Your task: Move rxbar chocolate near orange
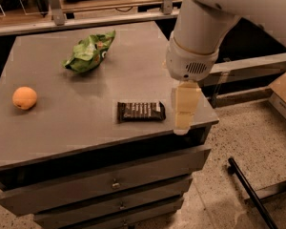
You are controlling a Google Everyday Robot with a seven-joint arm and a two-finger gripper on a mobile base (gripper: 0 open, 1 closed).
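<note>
The rxbar chocolate (141, 111) lies flat near the front right of the grey cabinet top (86, 87), its dark wrapper with pale lettering running left to right. The orange (25, 98) sits at the left edge of the top, well apart from the bar. My gripper (182, 122) hangs from the big white arm (200, 37), pointing down, just to the right of the bar's right end and above the cabinet's front right corner. It holds nothing that I can see.
A wrinkly green snack bag (89, 51) lies at the back of the top. The cabinet has drawers (114, 182) below. A black rod (250, 192) lies on the speckled floor at the right. A shelf rail (109, 18) runs behind.
</note>
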